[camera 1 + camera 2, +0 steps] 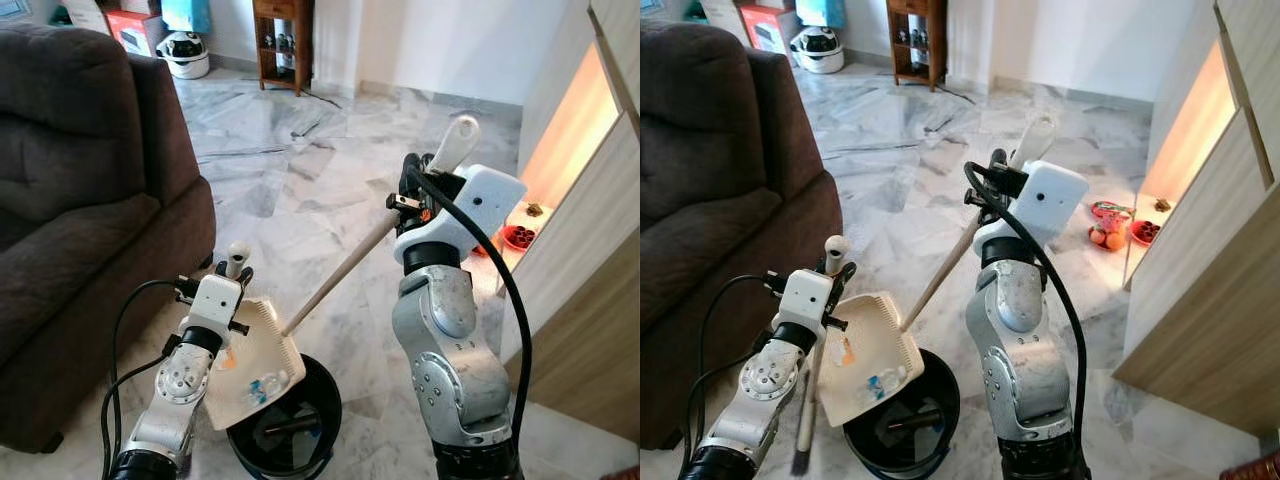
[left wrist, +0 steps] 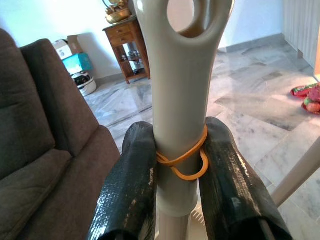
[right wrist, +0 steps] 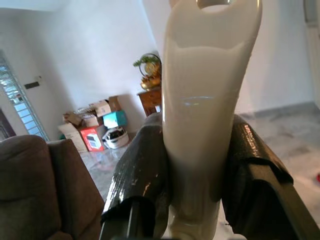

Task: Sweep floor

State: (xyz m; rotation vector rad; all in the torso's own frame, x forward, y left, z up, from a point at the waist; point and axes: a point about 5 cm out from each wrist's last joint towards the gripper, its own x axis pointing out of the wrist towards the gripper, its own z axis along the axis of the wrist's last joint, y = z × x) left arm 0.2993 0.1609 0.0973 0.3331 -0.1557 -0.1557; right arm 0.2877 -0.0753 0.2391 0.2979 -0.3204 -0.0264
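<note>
The right gripper, clamped on the cream plastic dustpan (image 1: pixel 865 355) handle, tips it over the round black bin (image 1: pixel 902 425) at six o'clock. The left gripper grips the pale broom handle (image 1: pixel 345 270). Emptying step; next, tilt steeper so the scraps slide out.

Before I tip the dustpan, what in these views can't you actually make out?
- Black bin contents: half covered by the dustpan, the rest too dark.
- Scraps on the dustpan: too small to identify.
- Floor beside the bin: blocked by the right arm, cut off by the bottom edge.
- Both wrist views: the left gripper and right gripper clamp pale handles that block the floor beyond.
</note>
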